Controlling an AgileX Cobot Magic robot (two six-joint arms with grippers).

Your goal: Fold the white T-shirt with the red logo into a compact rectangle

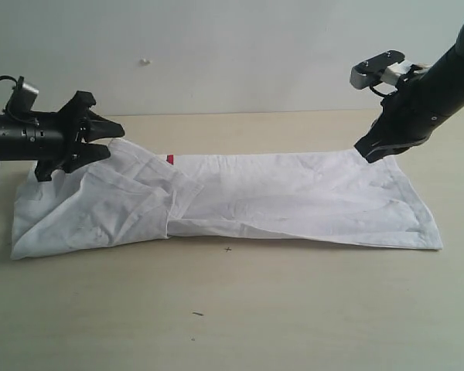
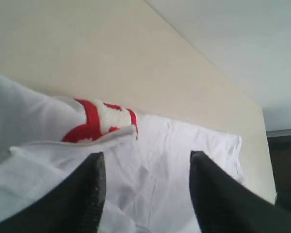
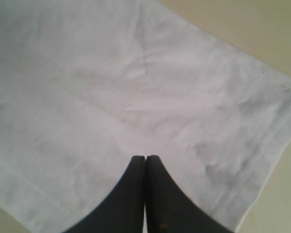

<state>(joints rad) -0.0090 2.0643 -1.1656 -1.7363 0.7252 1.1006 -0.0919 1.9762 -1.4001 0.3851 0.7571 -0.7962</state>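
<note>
My left gripper [image 2: 147, 155] is half open at the bunched end of the white T-shirt [image 1: 294, 201] stretched along the table [image 1: 294, 309], red logo [image 2: 94, 124] peeking out there. My right gripper [image 3: 145, 158] sits pinched closed at the other end.

Lab setup, bare tabletop [image 1: 294, 309], blank wall [image 1: 216, 46]

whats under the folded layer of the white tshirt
Only a small part of the red-outlined fuzzy logo peeks from beneath the fold of the wrinkled white cotton T-shirt; the rest is covered.
</note>
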